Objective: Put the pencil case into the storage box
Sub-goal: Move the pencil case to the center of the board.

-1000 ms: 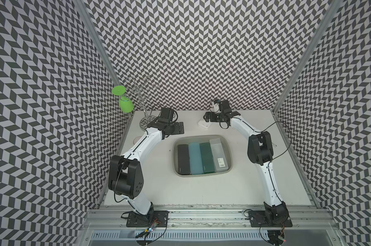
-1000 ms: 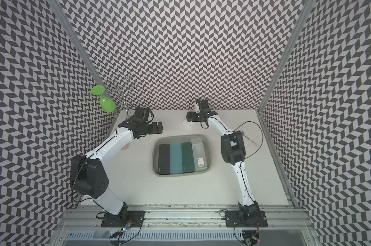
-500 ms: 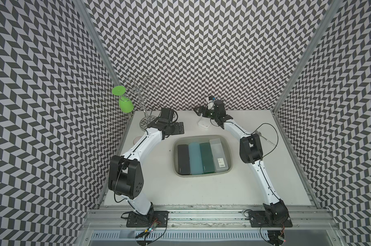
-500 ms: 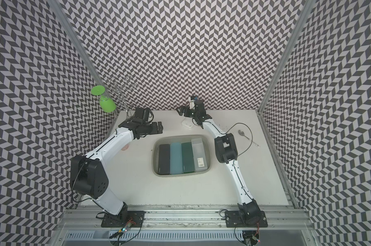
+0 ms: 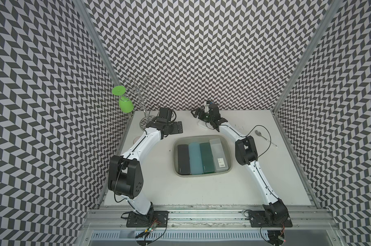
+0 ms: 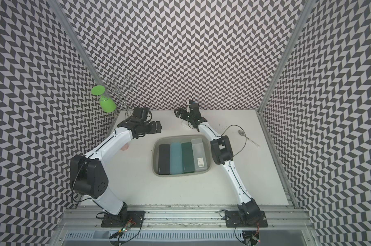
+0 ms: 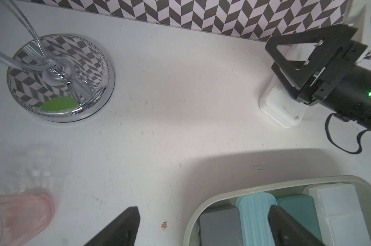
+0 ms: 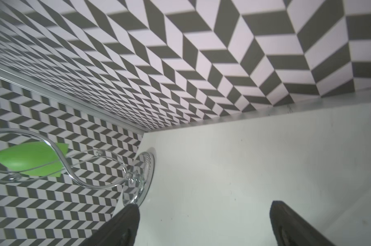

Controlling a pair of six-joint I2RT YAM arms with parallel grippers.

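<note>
A white table [image 5: 201, 191] fills the floor of the patterned booth, and both arms reach toward its back edge. The grey storage box [image 5: 174, 161] sits near the middle of the table. Four long cases lie flat side by side inside it: a black case [image 5: 183, 158], a light blue case [image 5: 195, 157], a dark green case [image 5: 207, 156] and a clear case [image 5: 218, 154] with a barcode label. The left gripper [image 5: 179, 127] hangs just behind the box's back left corner, jaws spread wide with nothing between them. The right gripper [image 5: 197, 114] is close to the back wall, also wide open and empty, pointing toward the chrome stand [image 5: 145, 123] in the back left corner. The white pencil case [image 7: 280, 106] lies on the table outside the box, between its back rim and the wall, beneath the right gripper; whether the fingers touch it cannot be told. A green glass [image 5: 126, 105] hangs upside down from the stand, a pink cup [image 7: 16, 213] sits near the left arm, and a spoon [image 5: 260, 134] lies toward the right edge.
</note>
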